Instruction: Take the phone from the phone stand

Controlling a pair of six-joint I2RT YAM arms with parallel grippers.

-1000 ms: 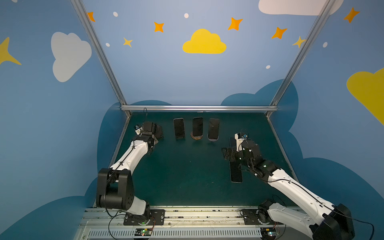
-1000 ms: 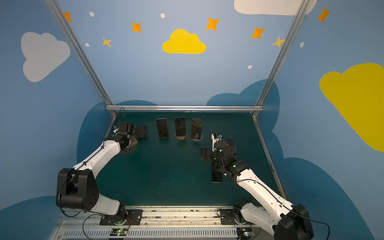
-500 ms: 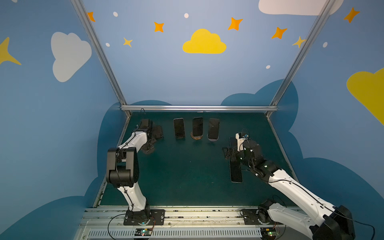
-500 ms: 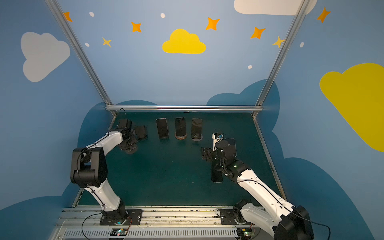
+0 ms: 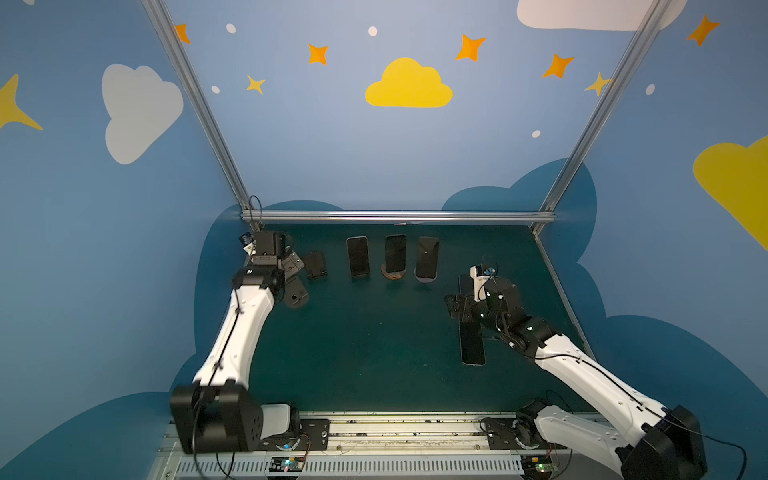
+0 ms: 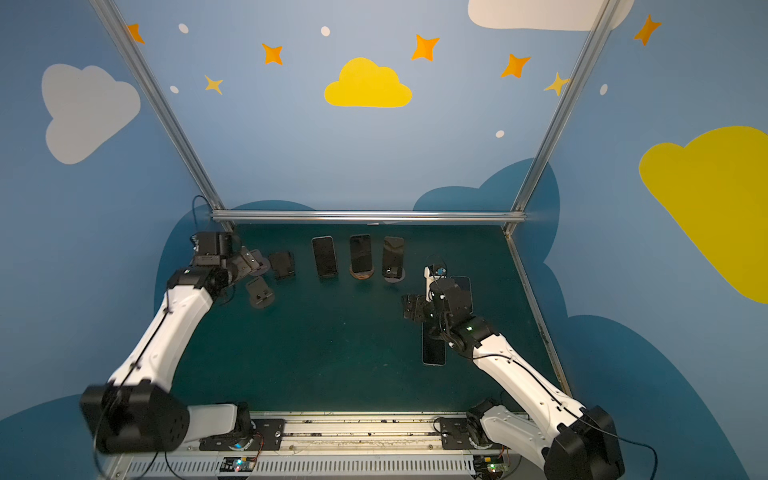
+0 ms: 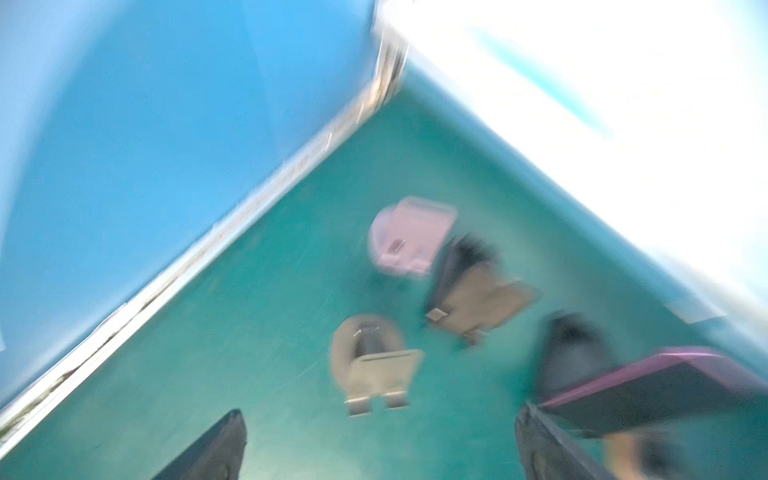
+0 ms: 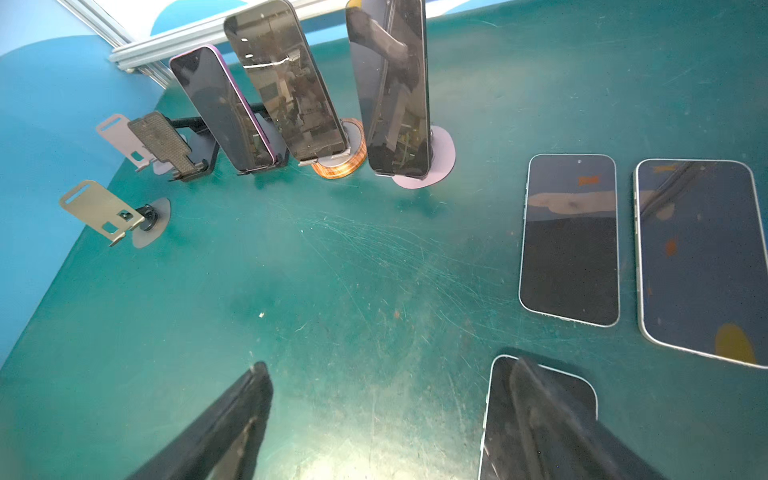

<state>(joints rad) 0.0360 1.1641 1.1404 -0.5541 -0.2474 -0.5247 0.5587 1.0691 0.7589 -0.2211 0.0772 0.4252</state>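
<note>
Three dark phones lean upright on stands along the back of the green mat: a purple-edged phone (image 5: 358, 256) (image 8: 220, 108), a middle phone (image 5: 395, 253) (image 8: 286, 83) on a copper-ringed stand (image 8: 340, 164), and a third phone (image 5: 427, 257) (image 8: 390, 87) on a round grey stand (image 8: 440, 162). My left gripper (image 5: 293, 266) (image 7: 380, 449) is open at the back left corner, among empty stands, its view blurred. My right gripper (image 5: 455, 307) (image 8: 390, 415) is open above the mat at the right. One of its fingers (image 8: 540, 407) overlaps a flat phone (image 5: 473, 345) (image 8: 503, 424).
Empty stands crowd the back left: a tan stand (image 7: 374, 365) (image 8: 99, 208), a dark stand (image 5: 315, 264) (image 8: 162, 145) and a pink stand (image 7: 409, 235). Two more phones (image 8: 569, 237) (image 8: 702, 257) lie flat at the right. Metal frame rails (image 5: 395, 216) edge the mat.
My left gripper has gone from shut to open at the back left corner, and the left arm's elbow has swung up and back down. The right arm has barely moved.
</note>
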